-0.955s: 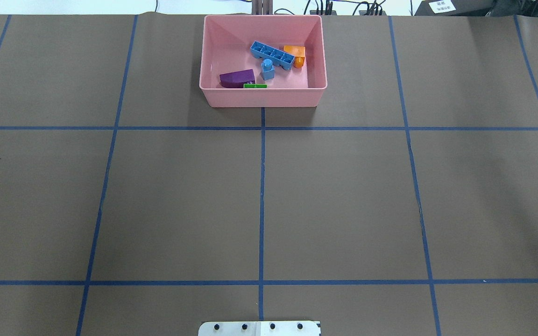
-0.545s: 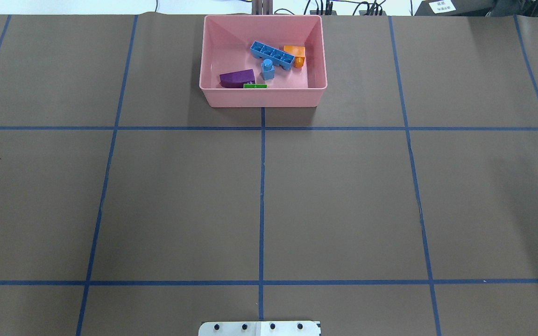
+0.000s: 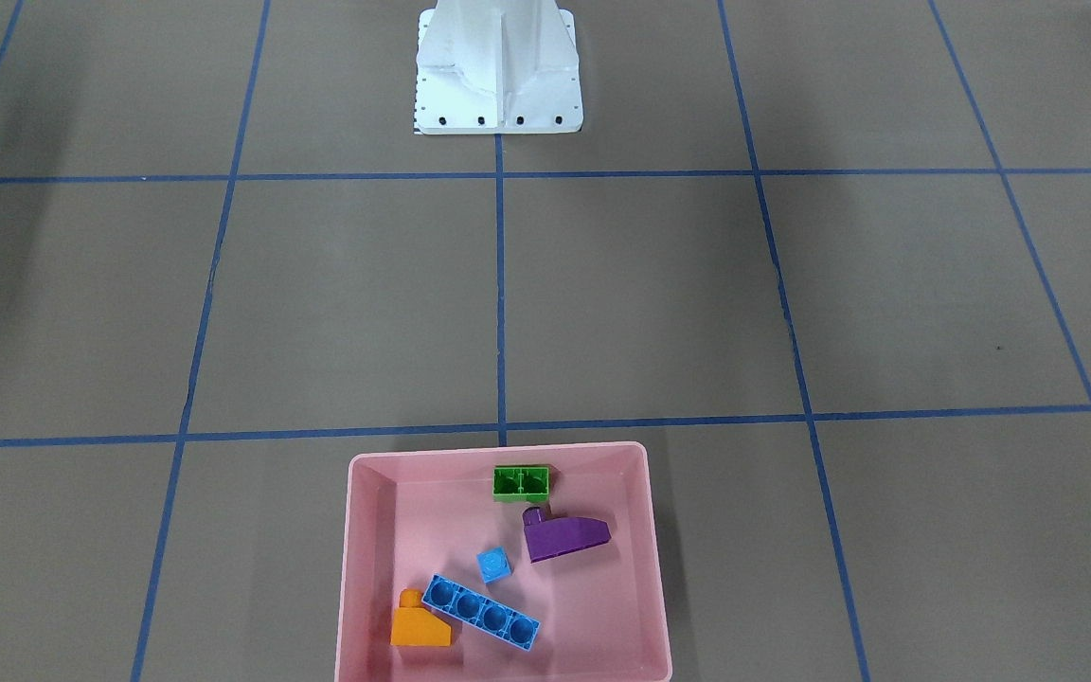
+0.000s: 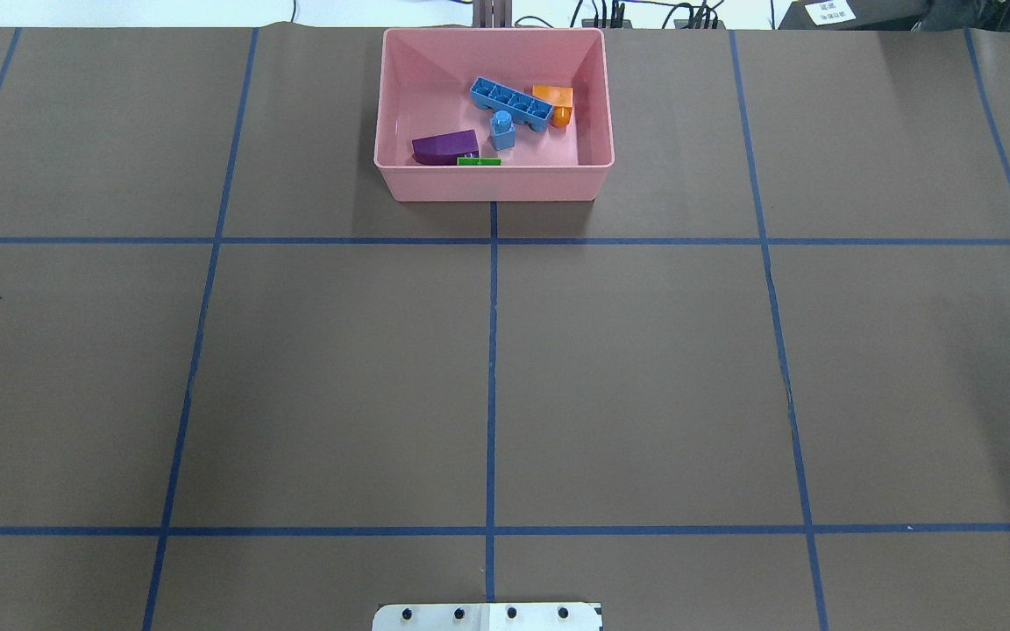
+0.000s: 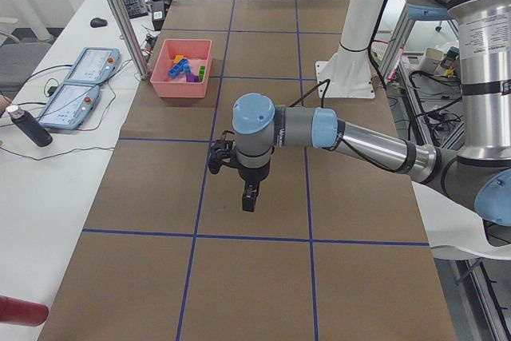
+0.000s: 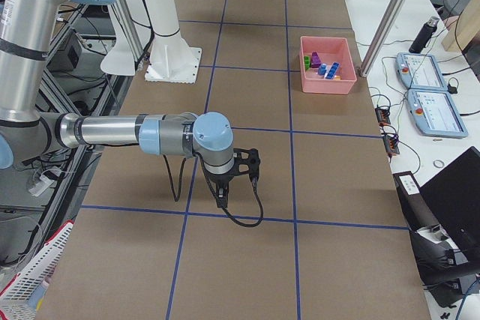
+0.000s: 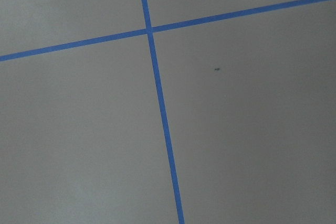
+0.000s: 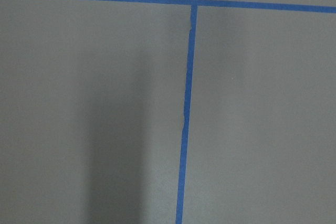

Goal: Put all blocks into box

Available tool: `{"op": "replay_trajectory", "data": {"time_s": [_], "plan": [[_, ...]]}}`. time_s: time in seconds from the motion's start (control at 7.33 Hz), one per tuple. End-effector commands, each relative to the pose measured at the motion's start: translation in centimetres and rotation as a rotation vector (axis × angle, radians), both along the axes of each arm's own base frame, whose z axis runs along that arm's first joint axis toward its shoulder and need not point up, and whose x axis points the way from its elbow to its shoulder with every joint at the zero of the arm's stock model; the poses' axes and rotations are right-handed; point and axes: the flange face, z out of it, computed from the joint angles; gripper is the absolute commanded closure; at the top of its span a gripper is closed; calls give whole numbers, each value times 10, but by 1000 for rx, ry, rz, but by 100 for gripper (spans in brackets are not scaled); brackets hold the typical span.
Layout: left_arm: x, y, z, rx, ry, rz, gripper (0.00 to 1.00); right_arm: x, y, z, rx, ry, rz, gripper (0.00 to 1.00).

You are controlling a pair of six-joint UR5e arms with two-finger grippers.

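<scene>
The pink box (image 4: 494,184) stands at the table's far middle, but at the near edge in the front-facing view (image 3: 347,568). Inside lie the long blue brick (image 4: 511,103), the tiny blue brick (image 4: 502,130), the purple sloped brick (image 4: 445,146), the orange sloped brick (image 4: 555,98) and the green brick (image 4: 479,161) against the near wall. My left gripper (image 5: 249,197) shows only in the exterior left view and my right gripper (image 6: 223,194) only in the exterior right view. Both hang above bare table far from the box. I cannot tell whether they are open or shut.
The white robot base (image 3: 498,76) stands at the table's near edge. Blue tape lines (image 4: 491,386) grid the brown table. A side bench holds control pendants (image 5: 80,77) and a dark bottle (image 5: 28,127). Both wrist views show only table and tape.
</scene>
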Motion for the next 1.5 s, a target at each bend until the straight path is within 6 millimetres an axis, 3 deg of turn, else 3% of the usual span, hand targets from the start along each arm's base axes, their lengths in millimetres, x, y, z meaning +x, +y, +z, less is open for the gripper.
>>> {"op": "replay_trajectory", "data": {"time_s": [0.0,0.14,0.27,0.68,1.36], "plan": [[0,-5,6,-11,6,-5,0,0,0,2,-10,-1,7,0],[0,0,-7,13,7,-9,0,0,0,4,-13,2,7,0],[0,-5,2,-34,10,-42,0,0,-2,6,-13,3,6,0],[5,-7,-3,-16,77,-48,0,1,-8,2,-4,8,8,0],[5,-3,8,7,82,-40,0,0,-14,4,-2,1,6,0]]}}
